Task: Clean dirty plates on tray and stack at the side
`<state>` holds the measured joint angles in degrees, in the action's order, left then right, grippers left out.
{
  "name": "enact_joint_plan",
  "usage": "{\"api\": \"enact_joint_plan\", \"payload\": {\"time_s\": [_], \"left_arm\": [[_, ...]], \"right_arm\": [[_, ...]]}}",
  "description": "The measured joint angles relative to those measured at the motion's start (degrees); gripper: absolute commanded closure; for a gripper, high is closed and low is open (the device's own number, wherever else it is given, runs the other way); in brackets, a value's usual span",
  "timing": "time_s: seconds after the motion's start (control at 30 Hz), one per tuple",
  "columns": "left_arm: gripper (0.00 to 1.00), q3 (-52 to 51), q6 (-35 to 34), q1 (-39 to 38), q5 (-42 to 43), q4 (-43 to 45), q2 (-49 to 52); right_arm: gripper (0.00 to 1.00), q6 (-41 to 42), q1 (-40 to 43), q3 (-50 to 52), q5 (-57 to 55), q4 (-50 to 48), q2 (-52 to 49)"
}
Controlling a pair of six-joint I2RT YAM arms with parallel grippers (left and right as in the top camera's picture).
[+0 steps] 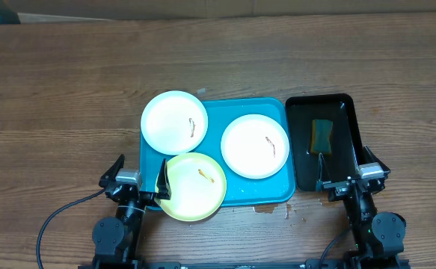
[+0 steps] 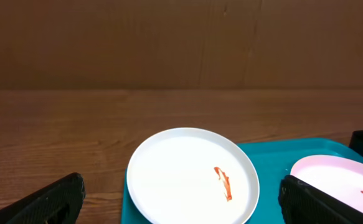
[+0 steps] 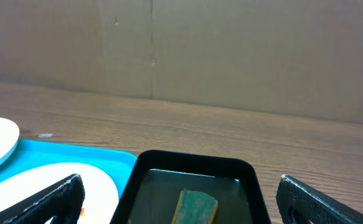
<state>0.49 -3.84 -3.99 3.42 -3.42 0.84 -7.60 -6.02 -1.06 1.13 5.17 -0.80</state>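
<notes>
The turquoise tray (image 1: pixel 240 107) holds three plates, each with a small brown smear. One white plate (image 1: pixel 174 122) overhangs its far left corner, another white plate (image 1: pixel 255 146) lies at its right, and a pale yellow plate (image 1: pixel 195 187) overhangs the front edge. My left gripper (image 1: pixel 139 176) is open at the tray's near left corner, one finger beside the yellow plate. The left wrist view shows the left white plate (image 2: pixel 193 175) ahead between the fingers (image 2: pixel 50 202). My right gripper (image 1: pixel 346 170) is open and empty at the near end of the black tray.
A glossy black tray (image 1: pixel 348 112) lies right of the turquoise one, holding shallow liquid and a green-and-yellow sponge (image 1: pixel 321 134), which also shows in the right wrist view (image 3: pixel 195 207). Small wet marks (image 1: pixel 271 209) dot the wooden table by the turquoise tray's front edge.
</notes>
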Motion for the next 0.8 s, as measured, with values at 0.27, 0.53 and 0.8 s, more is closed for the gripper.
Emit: {"api": "enact_joint_plan", "payload": {"time_s": [0.27, 0.53, 0.8], "left_arm": [[0.0, 0.57, -0.87, 0.0, 3.61, 4.44, -0.04], [0.0, 17.0, -3.69, 0.0, 3.67, -9.99, 5.97], [0.0, 53.4, -1.81, 0.0, 7.32, -38.64, 34.4]], "right_arm": [[0.0, 0.02, -0.02, 0.0, -0.02, 0.0, 0.0], [0.0, -0.02, -0.02, 0.02, -0.02, -0.02, 0.0], [0.0, 0.0, -0.02, 0.0, 0.0, 0.02, 0.0]]}}
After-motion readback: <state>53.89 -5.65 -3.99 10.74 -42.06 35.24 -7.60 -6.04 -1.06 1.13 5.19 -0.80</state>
